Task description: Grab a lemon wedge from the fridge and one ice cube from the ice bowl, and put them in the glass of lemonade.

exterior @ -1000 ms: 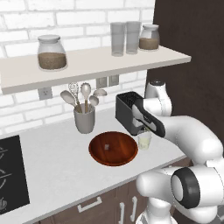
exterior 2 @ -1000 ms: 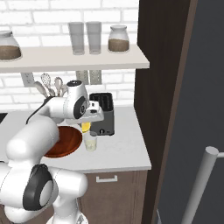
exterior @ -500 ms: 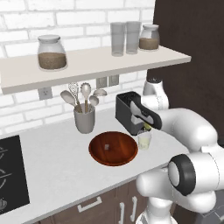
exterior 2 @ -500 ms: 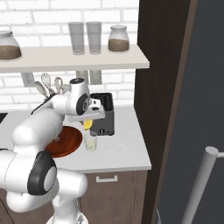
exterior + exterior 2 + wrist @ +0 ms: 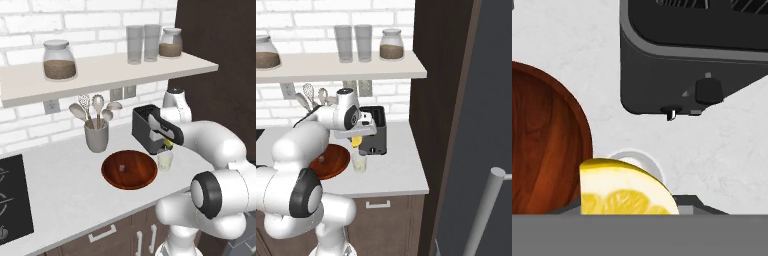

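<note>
My gripper [image 5: 169, 144] is shut on the lemon wedge [image 5: 169, 145], a small yellow piece held just above the glass of lemonade [image 5: 165, 160]. From the right, the lemon wedge [image 5: 356, 142] hangs over the same glass [image 5: 359, 163]. Looking down the hand, the lemon wedge [image 5: 627, 190] covers most of the glass rim [image 5: 643, 157] below it. The ice bowl [image 5: 129, 170] lies left of the glass, with one ice cube [image 5: 121, 168] in its middle. The fridge door [image 5: 486, 100] stands at the far right with its handle [image 5: 485, 212].
A black toaster [image 5: 148, 126] stands right behind the glass, close to my hand. A grey cup of utensils [image 5: 96, 136] sits behind the bowl. A shelf [image 5: 105, 75] with jars and two tall glasses hangs overhead. The stove edge [image 5: 12, 200] is at far left.
The arm's elbow has swung a little to the right. The gripper with the wedge has stayed over the glass, barely shifting.
</note>
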